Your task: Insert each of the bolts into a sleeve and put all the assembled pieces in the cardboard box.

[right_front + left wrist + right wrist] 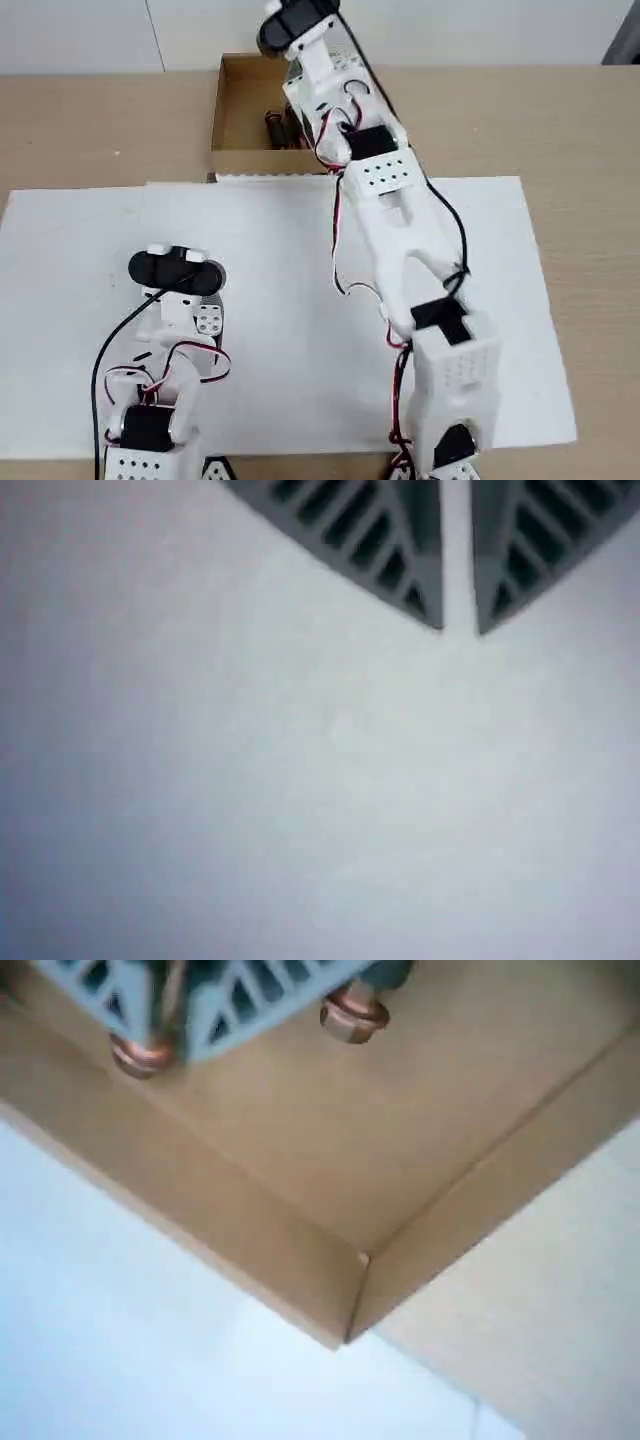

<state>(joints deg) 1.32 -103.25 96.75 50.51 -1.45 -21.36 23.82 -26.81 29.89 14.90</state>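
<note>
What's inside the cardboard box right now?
Two copper-coloured bolt heads show inside the cardboard box, and the high view shows dark pieces by the wall beside the paper. The right arm covers part of the floor, so a full count isn't possible.

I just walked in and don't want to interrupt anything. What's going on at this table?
The right hand is over the cardboard box at the far side of the table, and copper-headed pieces lie inside the box. I cannot tell whether that hand is holding one. The left hand sits near its own base, low over the white paper, shut and empty.
</note>
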